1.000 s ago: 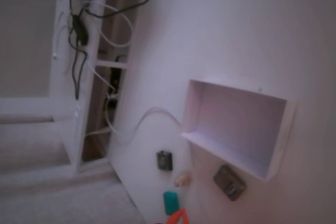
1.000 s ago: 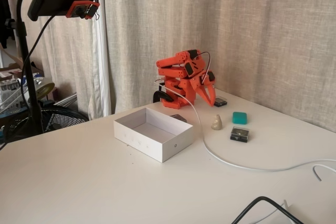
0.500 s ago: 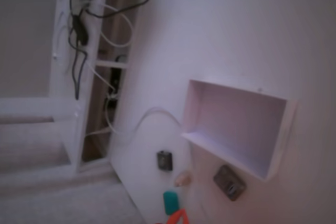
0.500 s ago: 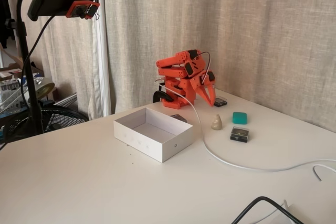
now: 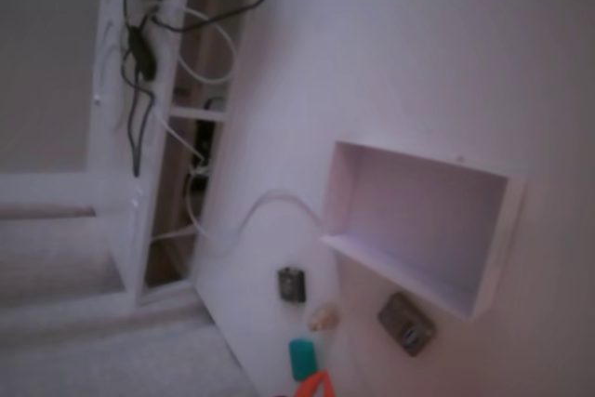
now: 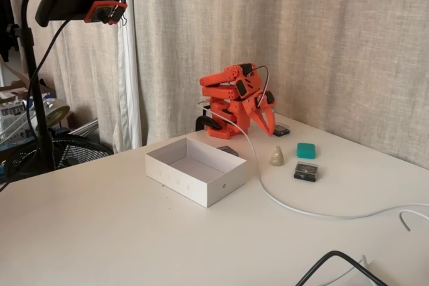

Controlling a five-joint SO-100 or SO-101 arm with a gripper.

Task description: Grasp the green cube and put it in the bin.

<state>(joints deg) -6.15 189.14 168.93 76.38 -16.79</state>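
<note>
Our end effector [image 6: 269, 127] hangs empty, fingers narrowly parted. We should open wider, reach toward four o'clock, and straddle the cube [image 6: 306, 150] squarely, avoiding the lump [image 6: 276, 157].

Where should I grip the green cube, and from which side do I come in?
Grip the green cube across two opposite flat side faces, coming down from above. It sits flat on the table with its top free. The beige lump and a dark block lie close by but apart from it, so a top-down approach probably keeps the gripper clear of both.
</note>
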